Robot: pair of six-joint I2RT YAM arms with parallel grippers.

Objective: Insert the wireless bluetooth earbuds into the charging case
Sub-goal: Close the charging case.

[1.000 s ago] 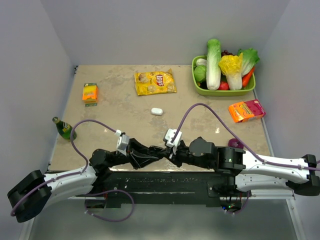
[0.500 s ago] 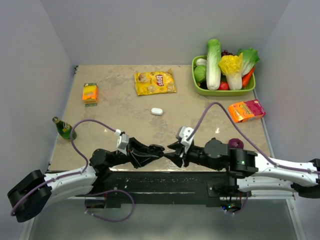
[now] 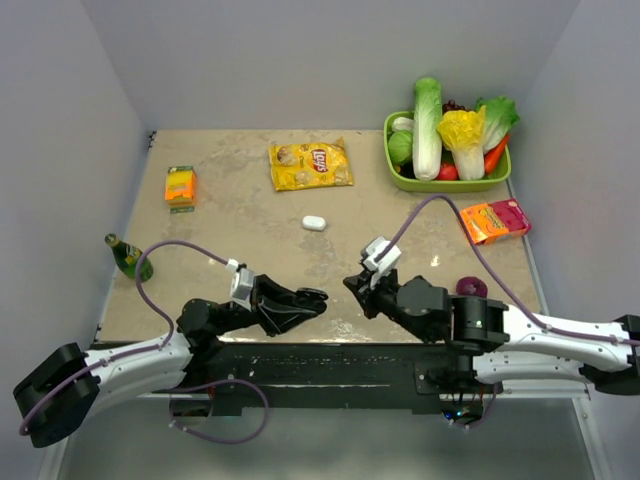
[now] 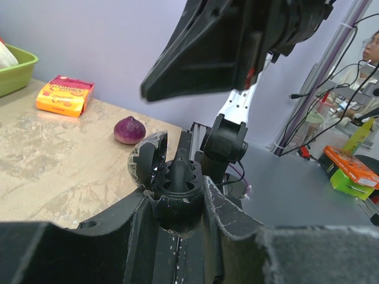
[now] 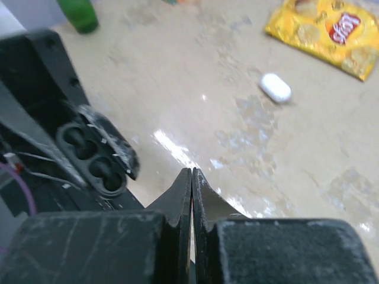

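Observation:
A white pill-shaped thing lies on the table beyond both grippers; it also shows in the right wrist view [image 5: 275, 87]. My left gripper [image 3: 312, 297] [image 4: 177, 207] is shut on the small black hinged charging case with its lid [image 4: 147, 161] open. The right wrist view shows two round wells in this case [image 5: 95, 161]. My right gripper [image 3: 352, 283] [image 5: 192, 171] is shut with its jaws pressed together and nothing visible between them. It hangs just right of the left gripper's tip, apart from it. No loose earbuds are in view.
A purple onion [image 3: 470, 288] [image 4: 129, 130] sits by the right arm. An orange-pink packet [image 3: 492, 220], a yellow chips bag [image 3: 311, 165], a green basket [image 3: 447, 183] of vegetables, an orange box [image 3: 180, 185] and a green bottle [image 3: 128, 258] lie around the table.
My right gripper has drawn back from the left gripper's tip, moving right and a little farther up the table. The left gripper has barely moved.

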